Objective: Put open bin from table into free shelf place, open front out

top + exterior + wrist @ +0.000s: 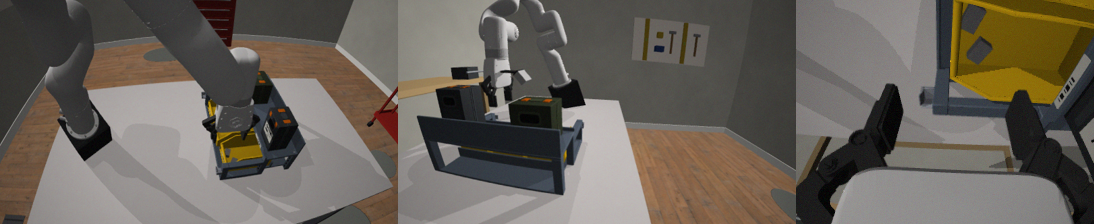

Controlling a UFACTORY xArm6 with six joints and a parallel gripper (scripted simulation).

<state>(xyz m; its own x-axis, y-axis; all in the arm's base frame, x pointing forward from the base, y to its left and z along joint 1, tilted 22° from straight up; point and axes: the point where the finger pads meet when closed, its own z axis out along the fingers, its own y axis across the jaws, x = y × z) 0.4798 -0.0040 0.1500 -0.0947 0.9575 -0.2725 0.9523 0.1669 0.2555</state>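
A blue-grey shelf (256,142) stands on the white table. Yellow open bins sit in its row: one at the near end (241,146) and one farther back (212,105). In the wrist view the near bin (1016,50) holds two grey parts (977,35) and stands level behind the shelf's frame (944,43). My gripper (229,135) hangs over this bin's open front, a little above it. Its fingers are spread wide and hold nothing. In the exterior view the gripper (499,96) is behind the shelf's back board (492,136).
A black box (281,128) and a dark green box (263,86) stand on the shelf's upper board, right of the gripper. The arm's black base (84,133) sits at the table's left. A red rack (388,116) stands off the table at the right.
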